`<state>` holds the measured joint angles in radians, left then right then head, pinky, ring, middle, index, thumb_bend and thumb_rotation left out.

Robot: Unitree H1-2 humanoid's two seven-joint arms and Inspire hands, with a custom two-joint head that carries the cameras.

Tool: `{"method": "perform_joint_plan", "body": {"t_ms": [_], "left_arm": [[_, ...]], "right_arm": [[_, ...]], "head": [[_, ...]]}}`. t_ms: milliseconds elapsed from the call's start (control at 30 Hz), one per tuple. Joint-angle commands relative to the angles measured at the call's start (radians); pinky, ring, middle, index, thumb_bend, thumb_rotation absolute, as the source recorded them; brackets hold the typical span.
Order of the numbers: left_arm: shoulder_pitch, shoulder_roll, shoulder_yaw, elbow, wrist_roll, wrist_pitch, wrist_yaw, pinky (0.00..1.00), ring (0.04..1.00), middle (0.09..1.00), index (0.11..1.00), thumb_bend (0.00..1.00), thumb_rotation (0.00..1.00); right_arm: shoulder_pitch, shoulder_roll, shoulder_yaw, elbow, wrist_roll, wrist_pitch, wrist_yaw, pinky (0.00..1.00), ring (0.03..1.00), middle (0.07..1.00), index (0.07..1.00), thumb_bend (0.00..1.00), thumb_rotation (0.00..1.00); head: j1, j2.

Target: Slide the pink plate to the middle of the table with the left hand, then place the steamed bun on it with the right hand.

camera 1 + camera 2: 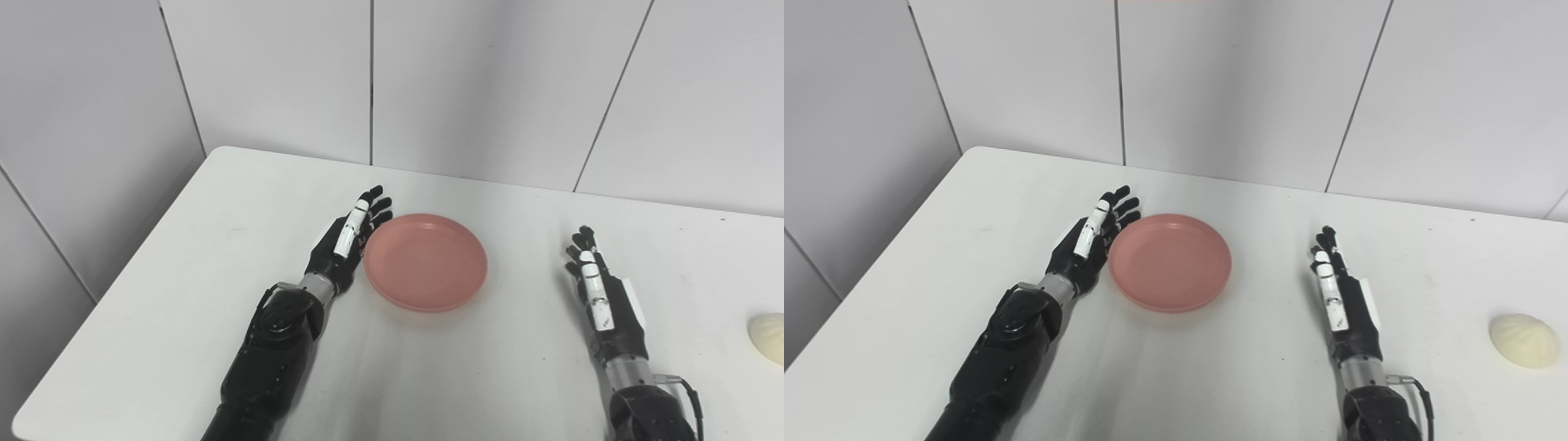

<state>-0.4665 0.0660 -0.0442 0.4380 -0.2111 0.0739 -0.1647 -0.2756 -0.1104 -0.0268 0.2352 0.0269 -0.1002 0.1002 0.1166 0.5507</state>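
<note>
A round pink plate (425, 261) lies empty near the middle of the white table (184, 257). My left hand (350, 239) stands on edge right against the plate's left rim, fingers straight and apart, holding nothing. My right hand (600, 291) rests on edge to the right of the plate, well apart from it, fingers extended and empty. A pale cream steamed bun (1524, 340) sits on the table far to the right, beyond the right hand; in the left eye view the steamed bun (768, 338) is cut off by the frame edge.
Grey wall panels (367, 79) stand behind the table's back edge. The table's left edge (116, 269) runs diagonally well to the left of my left arm. Bare tabletop lies between the plate and the right hand.
</note>
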Motion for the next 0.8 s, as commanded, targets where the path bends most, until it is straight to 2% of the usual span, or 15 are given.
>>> {"method": "perform_joint_plan", "body": {"t_ms": [0,333,767], "left_arm": [[0.04,-0.03,-0.051,0.044,0.024,0.06,-0.055,0.96,0.939,0.947,0.955,0.42,1.0],[0.054,-0.032,-0.08,0.086,0.013,0.024,-0.109,0.95,0.929,0.935,0.939,0.47,1.0],[0.071,-0.022,-0.078,0.085,0.011,0.035,-0.164,0.95,0.929,0.93,0.928,0.49,1.0]], "right_arm": [[0.047,0.031,0.016,0.042,-0.001,-0.009,-0.007,0.97,0.964,0.979,0.992,0.19,1.0],[0.046,0.038,0.026,0.047,-0.027,-0.013,-0.021,0.95,0.958,0.972,0.986,0.21,1.0],[0.045,0.05,0.029,0.046,-0.044,-0.007,-0.022,0.93,0.943,0.966,0.979,0.21,1.0]], "head": [[-0.008,0.002],[-0.059,0.006],[-0.097,0.01]]}}
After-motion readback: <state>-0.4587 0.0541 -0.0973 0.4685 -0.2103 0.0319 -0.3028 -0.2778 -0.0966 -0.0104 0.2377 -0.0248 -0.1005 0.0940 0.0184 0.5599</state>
